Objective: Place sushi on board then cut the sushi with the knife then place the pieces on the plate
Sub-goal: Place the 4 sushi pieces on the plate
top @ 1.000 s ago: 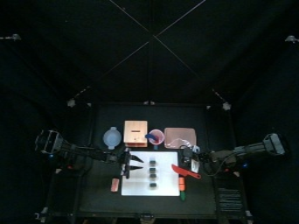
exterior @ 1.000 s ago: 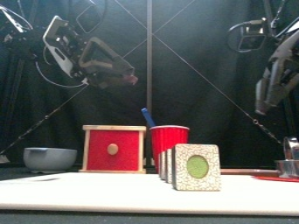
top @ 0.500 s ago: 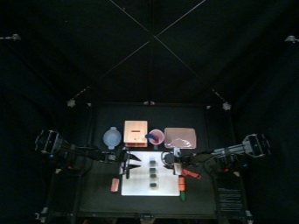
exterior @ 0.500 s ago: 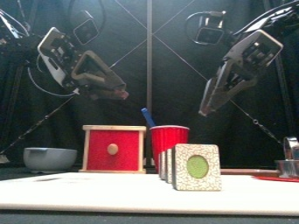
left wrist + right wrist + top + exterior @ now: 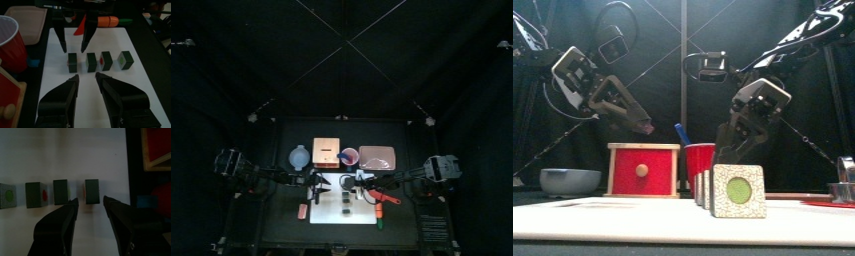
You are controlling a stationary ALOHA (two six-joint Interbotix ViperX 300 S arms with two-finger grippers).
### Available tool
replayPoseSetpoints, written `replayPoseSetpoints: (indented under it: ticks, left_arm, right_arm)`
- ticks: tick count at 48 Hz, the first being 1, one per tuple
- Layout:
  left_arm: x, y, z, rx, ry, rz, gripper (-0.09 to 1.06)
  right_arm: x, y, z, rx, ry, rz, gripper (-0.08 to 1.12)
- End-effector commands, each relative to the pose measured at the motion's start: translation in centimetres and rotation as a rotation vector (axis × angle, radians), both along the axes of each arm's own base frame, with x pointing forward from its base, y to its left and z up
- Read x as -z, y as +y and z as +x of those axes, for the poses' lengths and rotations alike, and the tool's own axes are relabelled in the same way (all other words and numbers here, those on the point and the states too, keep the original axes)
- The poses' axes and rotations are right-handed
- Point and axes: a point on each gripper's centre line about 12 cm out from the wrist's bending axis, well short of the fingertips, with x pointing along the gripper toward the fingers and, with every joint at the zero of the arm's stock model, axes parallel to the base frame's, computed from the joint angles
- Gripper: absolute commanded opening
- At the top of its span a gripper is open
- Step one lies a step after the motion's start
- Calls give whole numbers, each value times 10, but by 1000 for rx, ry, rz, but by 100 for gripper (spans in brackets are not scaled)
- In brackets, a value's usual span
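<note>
On the white board (image 5: 593, 222) at the front of the worktop, four sushi pieces (image 5: 738, 190) stand in a row, cut apart; they look light, hard and tippy, so pinch one by its flat sides; the left gripper (image 5: 86, 75) and the right gripper (image 5: 90, 198) hang open above them; the pink plate (image 5: 377, 156) lies behind

Cut sushi blocks (image 5: 91, 60) in a row on the white board (image 5: 329, 222), low centre of the top view.
Four dark green blocks stand upright with narrow gaps between them, one end face showing a green centre. A red knife (image 5: 385, 197) lies slanted at the board's right edge. The pink plate (image 5: 376, 157) lies flat just above, right of centre.
</note>
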Motion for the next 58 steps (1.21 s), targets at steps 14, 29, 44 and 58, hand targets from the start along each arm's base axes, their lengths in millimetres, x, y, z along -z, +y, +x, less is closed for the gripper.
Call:
replayPoseSetpoints:
  ticks: [14, 29, 44, 58]
  left_arm:
    - [-6, 0, 7, -2, -24, -2, 74]
    - [-6, 0, 7, -2, -21, -4, 74]
    - [-4, 0, 7, -4, -17, -3, 74]
    - [-4, 1, 7, -5, -15, -2, 74]
  right_arm:
    - [-3, -15, 17, 40, -19, 0, 80]
    - [0, -15, 18, 44, -26, 18, 56]
    - [-42, -36, -28, 151, -18, -16, 54]
    - [-61, -88, -79, 372, -23, -2, 54]
